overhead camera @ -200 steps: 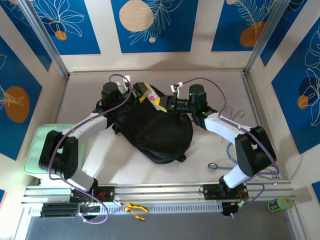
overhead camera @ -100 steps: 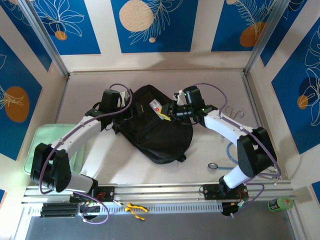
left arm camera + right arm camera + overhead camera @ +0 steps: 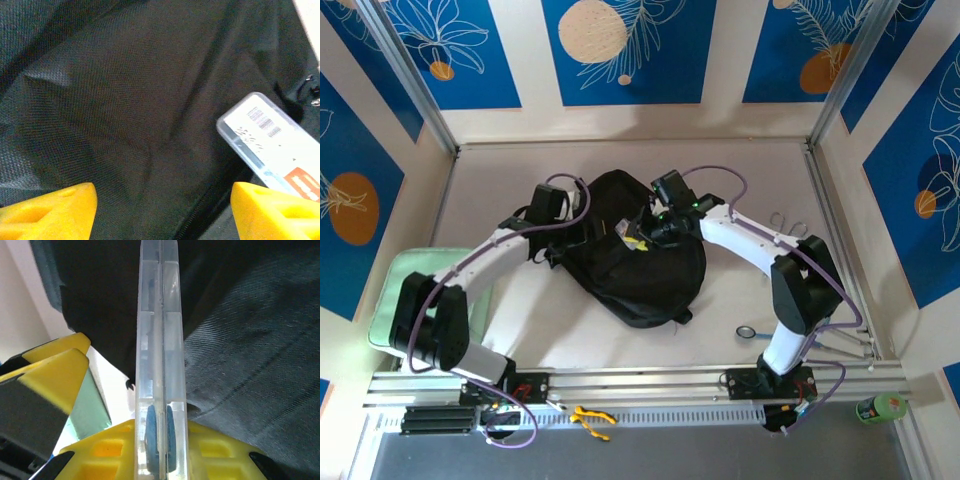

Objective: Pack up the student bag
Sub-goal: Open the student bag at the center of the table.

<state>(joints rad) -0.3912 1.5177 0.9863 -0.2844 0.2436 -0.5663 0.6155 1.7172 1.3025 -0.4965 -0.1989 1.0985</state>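
Plainly soft and floppy, the black bag (image 3: 635, 265) lies slumped mid-desk (image 3: 740, 180). Its thin fabric would sag, so the opening's rim or a strap looks the best hold. The left tool (image 3: 162, 202) hangs released over its cloth, and the right tool (image 3: 160, 440) pinches a stiff, slick clear case (image 3: 161, 330) edge-on.

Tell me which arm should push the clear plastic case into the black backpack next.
Probably right. The right gripper is shut on the clear flat plastic case, held edge-on against the large black fabric backpack. The left gripper is open beside the fabric, holding nothing.
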